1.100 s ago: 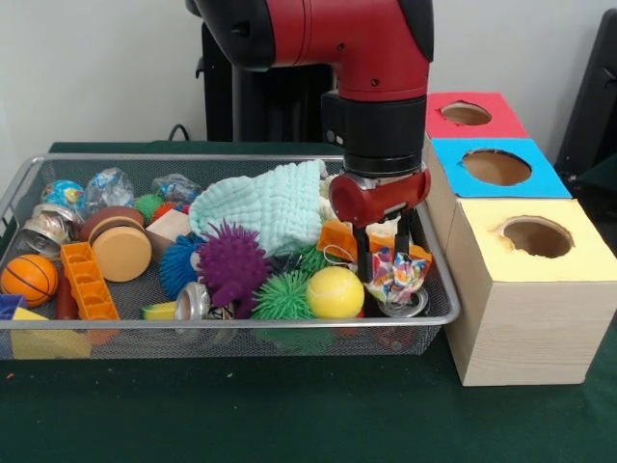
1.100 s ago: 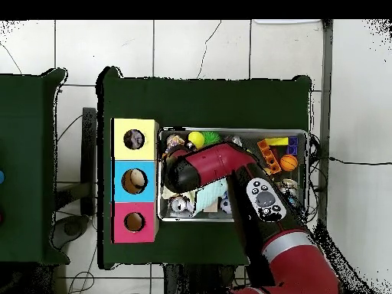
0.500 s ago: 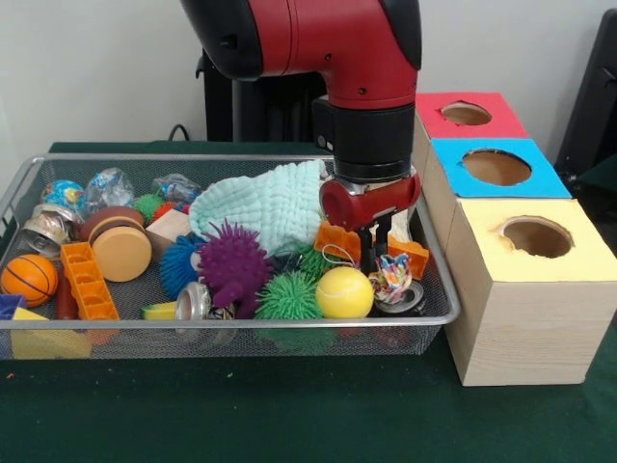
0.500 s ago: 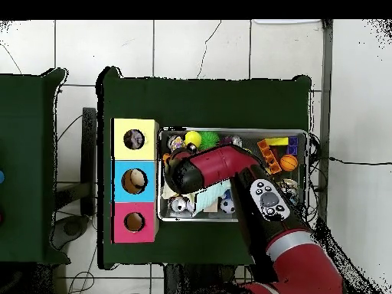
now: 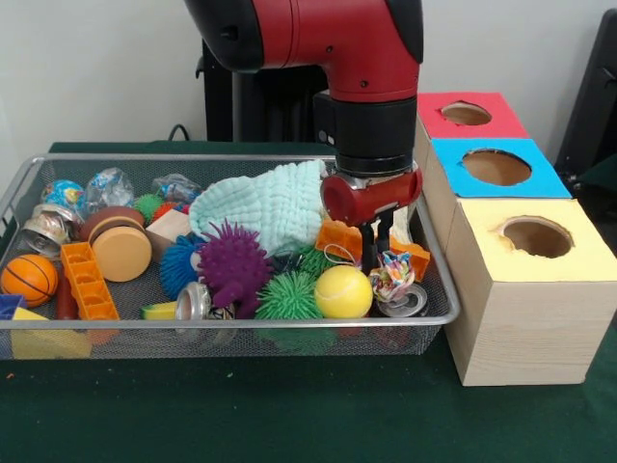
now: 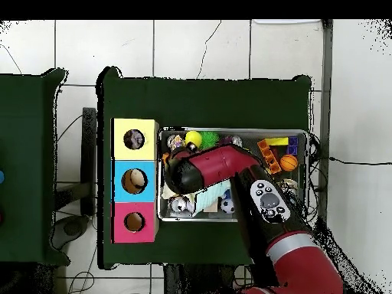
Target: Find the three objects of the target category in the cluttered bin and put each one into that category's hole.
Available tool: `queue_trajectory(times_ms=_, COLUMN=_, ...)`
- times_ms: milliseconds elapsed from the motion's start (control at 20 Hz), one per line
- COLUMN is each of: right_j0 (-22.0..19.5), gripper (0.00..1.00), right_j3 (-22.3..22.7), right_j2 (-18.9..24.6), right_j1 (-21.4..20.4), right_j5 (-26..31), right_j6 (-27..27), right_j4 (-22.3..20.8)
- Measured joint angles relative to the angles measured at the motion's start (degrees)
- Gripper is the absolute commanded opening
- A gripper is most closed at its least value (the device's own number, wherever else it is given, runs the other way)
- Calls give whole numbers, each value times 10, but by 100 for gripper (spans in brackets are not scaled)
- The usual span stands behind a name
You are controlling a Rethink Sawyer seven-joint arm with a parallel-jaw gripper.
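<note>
My gripper [image 5: 376,253] hangs low over the right end of the wire bin [image 5: 241,323], under the red wrist. A small multicoloured wrapped toy [image 5: 390,275] lies just below and to the right of it, on a metal lid [image 5: 405,302]. A yellow tennis ball [image 5: 343,291] sits to its left, and orange blocks [image 5: 339,238] lie behind it. The arm hides the gripper in the overhead view. Three boxes with holes stand beside the bin: yellow [image 5: 535,236], blue [image 5: 496,166] and red [image 5: 472,116].
The bin is crowded: a mint cloth [image 5: 265,204], purple [image 5: 231,262], green [image 5: 287,296] and blue [image 5: 178,265] spiky balls, a wooden disc [image 5: 120,251], an orange rack [image 5: 87,280], a basketball [image 5: 29,279] and a can [image 5: 193,301]. In the overhead view the boxes [image 6: 135,181] line the bin's left side.
The arm has hardly moved over the last second. The multicoloured toy and the tennis ball sit about where they were before.
</note>
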Motion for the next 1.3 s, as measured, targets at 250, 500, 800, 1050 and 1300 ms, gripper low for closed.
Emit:
queue_trajectory(times_ms=250, right_j0=4, gripper=0, right_j3=1, right_j2=3, right_j1=-30, right_j5=24, right_j6=0, right_j4=20)
queue_trajectory(times_ms=500, right_j0=7, gripper=0, right_j3=0, right_j2=5, right_j1=-52, right_j5=46, right_j6=0, right_j4=33)
queue_trajectory(times_ms=800, right_j0=15, gripper=0, right_j3=-2, right_j2=7, right_j1=-76, right_j5=74, right_j6=0, right_j4=52)
queue_trajectory(times_ms=1050, right_j0=28, gripper=0, right_j3=-6, right_j2=7, right_j1=-101, right_j5=111, right_j6=0, right_j4=67)
queue_trajectory(times_ms=1300, right_j0=40, gripper=0, right_j3=-12, right_j2=9, right_j1=-128, right_j5=159, right_j6=0, right_j4=83)
